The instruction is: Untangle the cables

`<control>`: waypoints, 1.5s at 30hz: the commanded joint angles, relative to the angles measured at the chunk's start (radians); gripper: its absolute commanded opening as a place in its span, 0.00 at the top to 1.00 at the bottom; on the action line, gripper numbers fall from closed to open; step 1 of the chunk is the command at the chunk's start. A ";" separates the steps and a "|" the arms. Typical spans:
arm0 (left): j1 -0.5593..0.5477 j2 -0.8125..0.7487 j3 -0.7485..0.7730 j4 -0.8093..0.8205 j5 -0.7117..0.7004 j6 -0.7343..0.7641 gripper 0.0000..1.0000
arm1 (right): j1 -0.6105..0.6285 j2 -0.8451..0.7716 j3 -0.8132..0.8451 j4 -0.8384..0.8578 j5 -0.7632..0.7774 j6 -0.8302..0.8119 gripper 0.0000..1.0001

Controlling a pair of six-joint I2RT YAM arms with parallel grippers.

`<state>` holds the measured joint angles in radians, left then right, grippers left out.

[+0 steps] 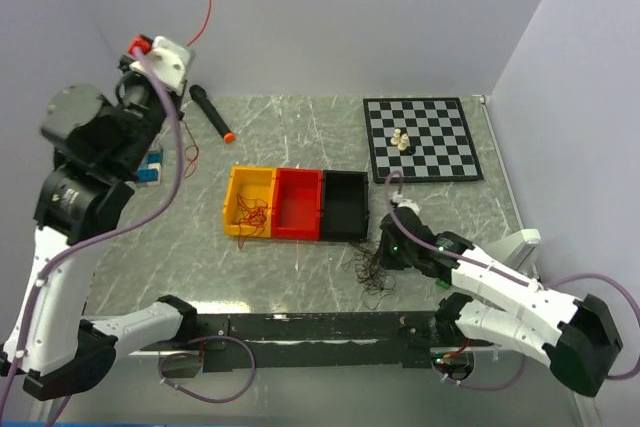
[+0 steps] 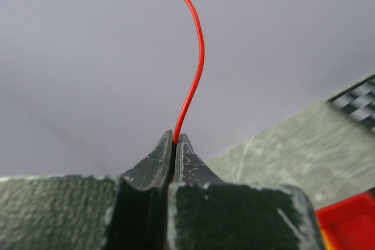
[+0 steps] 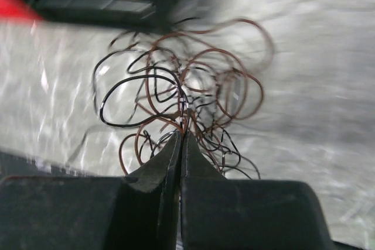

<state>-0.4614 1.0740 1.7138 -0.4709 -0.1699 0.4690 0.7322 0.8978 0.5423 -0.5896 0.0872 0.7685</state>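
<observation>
My left gripper is raised high at the back left, shut partway along a thin red cable that curves up in front of the wall. My right gripper is low on the table in front of the black bin. It is shut on strands at the right edge of a tangle of black and brown cables, which lies loose on the marble top. More thin orange-red cables lie in the yellow bin.
A red bin and a black bin adjoin the yellow one. A chessboard with a few pale pieces sits at the back right. A black marker with an orange tip lies at the back left, near a blue item.
</observation>
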 commanded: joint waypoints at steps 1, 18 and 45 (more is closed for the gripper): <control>0.003 0.009 0.138 -0.041 0.203 -0.128 0.98 | 0.117 0.065 0.068 0.097 -0.052 -0.072 1.00; 0.003 -0.074 0.090 0.007 0.224 -0.144 0.99 | 0.208 0.343 0.422 0.135 -0.001 -0.202 0.28; 0.004 -0.264 -0.197 0.155 -0.198 -0.161 0.96 | 0.358 1.156 1.248 0.033 -0.014 -0.494 0.29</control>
<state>-0.4614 0.8360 1.5112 -0.3573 -0.3199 0.3264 1.0843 1.9976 1.6989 -0.5056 0.0620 0.3153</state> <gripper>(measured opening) 0.046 0.718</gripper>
